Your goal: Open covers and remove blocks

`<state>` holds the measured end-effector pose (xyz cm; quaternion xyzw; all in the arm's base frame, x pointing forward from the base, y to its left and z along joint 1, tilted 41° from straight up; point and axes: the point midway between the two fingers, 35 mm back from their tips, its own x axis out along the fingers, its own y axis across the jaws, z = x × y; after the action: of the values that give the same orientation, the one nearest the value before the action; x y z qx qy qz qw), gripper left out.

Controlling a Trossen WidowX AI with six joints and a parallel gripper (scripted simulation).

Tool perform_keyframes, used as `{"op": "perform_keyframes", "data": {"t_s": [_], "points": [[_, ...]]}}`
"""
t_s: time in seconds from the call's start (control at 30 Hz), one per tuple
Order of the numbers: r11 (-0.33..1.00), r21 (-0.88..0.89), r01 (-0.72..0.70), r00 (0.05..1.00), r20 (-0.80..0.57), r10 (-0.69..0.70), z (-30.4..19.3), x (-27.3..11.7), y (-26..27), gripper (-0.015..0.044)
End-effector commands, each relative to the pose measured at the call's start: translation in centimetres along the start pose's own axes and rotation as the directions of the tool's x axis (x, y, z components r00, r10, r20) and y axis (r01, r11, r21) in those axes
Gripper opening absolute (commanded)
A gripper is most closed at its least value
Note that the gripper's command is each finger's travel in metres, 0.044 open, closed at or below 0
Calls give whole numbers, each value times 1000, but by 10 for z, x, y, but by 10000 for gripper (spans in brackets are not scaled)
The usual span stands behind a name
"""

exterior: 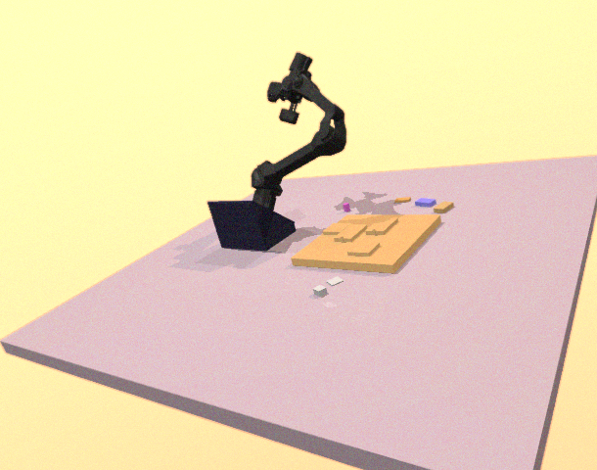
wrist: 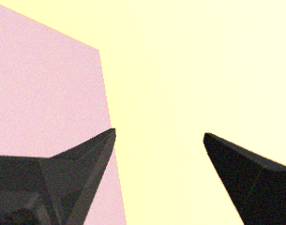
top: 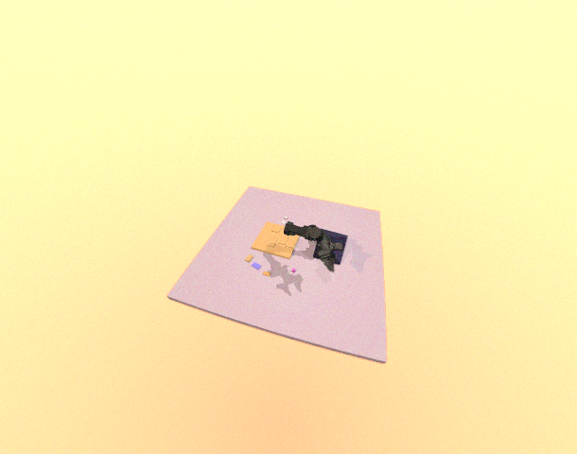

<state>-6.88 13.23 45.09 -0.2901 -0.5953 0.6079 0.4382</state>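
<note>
The orange puzzle board (top: pixel 262 243) (exterior: pixel 415 237) lies flat on the table. Several raised covers in the board's own colour show on it, among them one cover (exterior: pixel 364 249) near its front; the wells cannot be made out, nor how far each cover is open. Off the board lie a tan block (top: pixel 249 257) (exterior: pixel 442 207), a blue block (top: pixel 255 266) (exterior: pixel 425 202), an orange block (top: pixel 267 273) (exterior: pixel 402 200) and a small magenta block (top: pixel 293 270) (exterior: pixel 346 207). My gripper (exterior: pixel 281 104) (wrist: pixel 159 134) is open and empty, high above the arm's base and away from the board.
A small pale cube (top: pixel 286 218) (exterior: pixel 319 291) and a flat white piece (top: pixel 283 222) (exterior: pixel 335 280) lie beside the board, opposite the coloured blocks. The dark base (top: pixel 341 240) (exterior: pixel 241 224) stands beside the board. The wrist view shows a corner of the table (wrist: pixel 49 94).
</note>
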Motion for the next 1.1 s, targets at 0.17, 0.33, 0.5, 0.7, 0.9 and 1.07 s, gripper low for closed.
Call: {"op": "perform_keyframes", "data": {"t_s": [0.17, 0.33, 0.5, 0.7, 0.9, 1.07], "points": [[1000, -17, -12, 999, -36, 12, 2, 6, 2, 242], [999, -34, -30, 997, -76, 27, 4, 14, 6, 111], [998, -47, -50, 992, -118, 44, 3, 23, 10, 0], [995, -58, -80, 983, -170, 69, 1, 35, 16, 0], [992, -62, -113, 970, -224, 96, -4, 47, 22, 0], [988, -61, -143, 955, -271, 121, -11, 57, 29, 0]]}}
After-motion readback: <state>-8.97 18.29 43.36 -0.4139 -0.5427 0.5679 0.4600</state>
